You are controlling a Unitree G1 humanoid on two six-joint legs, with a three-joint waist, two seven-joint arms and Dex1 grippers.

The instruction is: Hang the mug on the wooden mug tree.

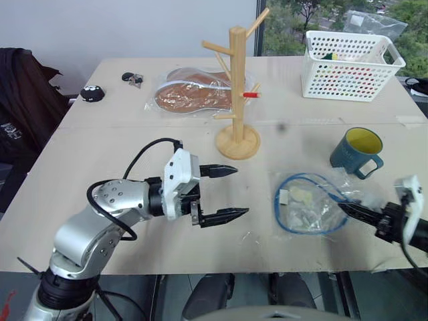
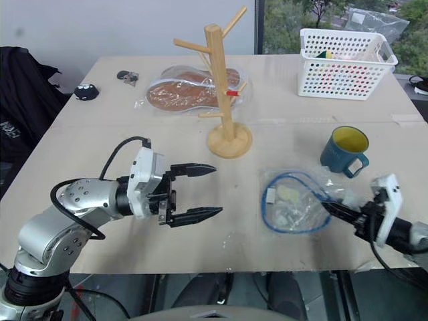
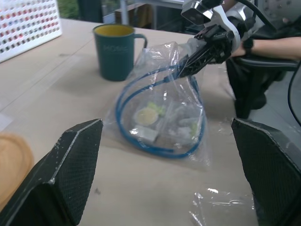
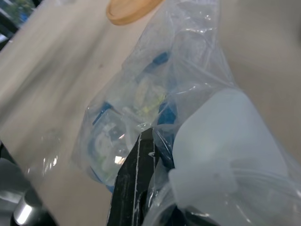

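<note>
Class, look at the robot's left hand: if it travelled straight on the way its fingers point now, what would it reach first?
Most likely the clear plastic bag with the blue cable, lying directly ahead of the open left hand. The right hand pinches that bag's far edge. The mug stands beyond; depth is uncertain.

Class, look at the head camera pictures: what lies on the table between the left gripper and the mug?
A clear plastic bag holding a coiled blue cable lies between the left gripper and the mug, seen in both eye views.
</note>
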